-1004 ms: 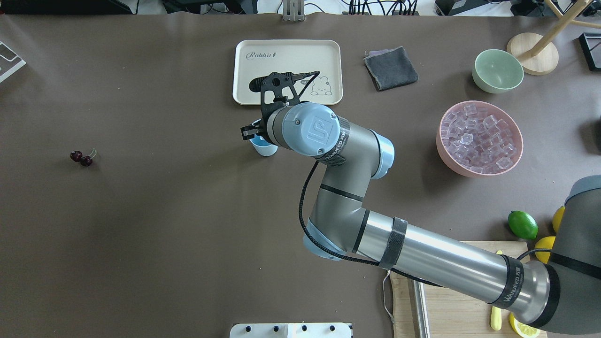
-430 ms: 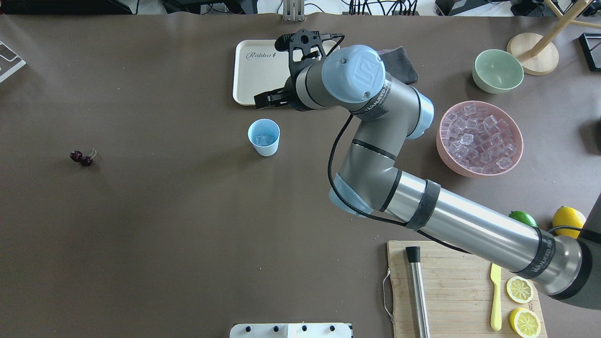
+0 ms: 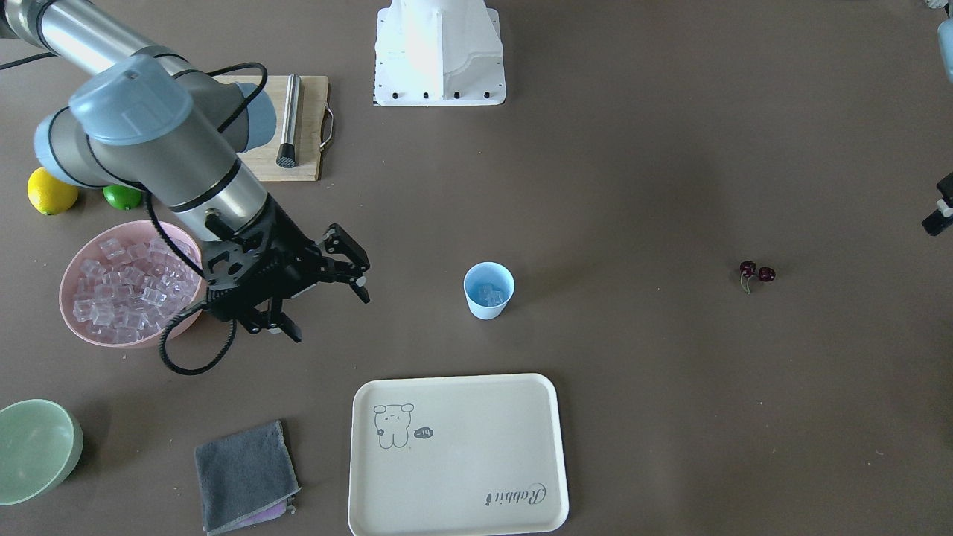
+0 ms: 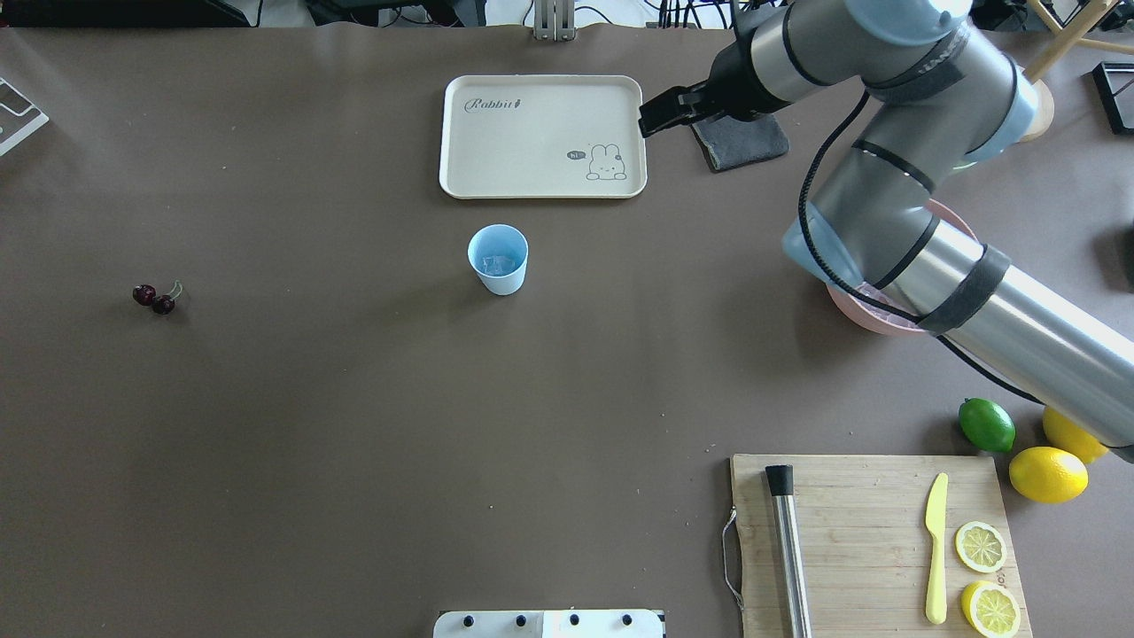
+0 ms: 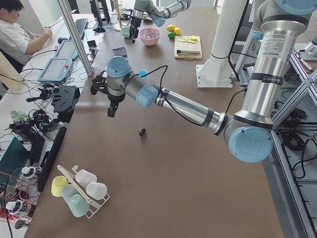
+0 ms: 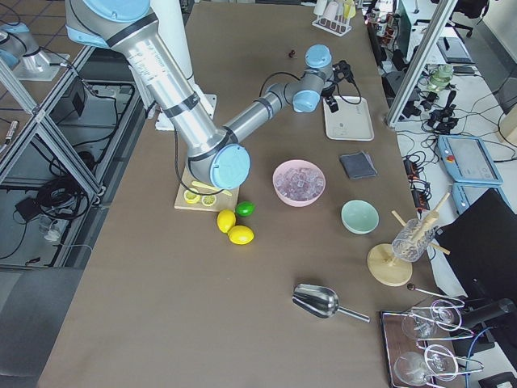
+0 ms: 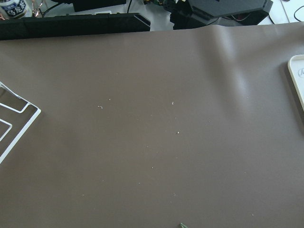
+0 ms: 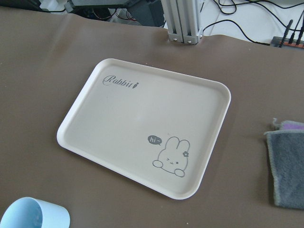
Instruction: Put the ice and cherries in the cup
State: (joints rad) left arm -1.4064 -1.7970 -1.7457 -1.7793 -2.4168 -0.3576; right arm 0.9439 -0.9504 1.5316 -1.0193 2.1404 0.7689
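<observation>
Your cup (image 4: 498, 259) stands upright on bare table near the middle, just on the robot's side of the cream tray (image 4: 542, 136). There is clear ice (image 3: 489, 294) already lying in its bottom, though only a little (I can't count the cubes from here).

The cherries (image 4: 154, 298) are not in it. They lie flat on the table, well apart from the cup and out towards the robot's left end. The two fruits sit side by side along the table's length, with the green stems pointing away from the robot.

The right gripper (image 3: 333, 320) hangs between the cup and the pink bowl (image 3: 65, 286), closer to the bowl. Its fingers are spread and nothing is between them. The bowl is heaped with more cubes.

The left gripper (image 5: 112, 109) hovers above the table a short way from the cherries in the left side view. You can't tell from these pictures whether its fingers are parted or closed, and its wrist camera shows only table.

I judge the cherries to be the left arm's job. They lie on its side, far from the right gripper, and pinching across the stems looks like the safest grasp.
</observation>
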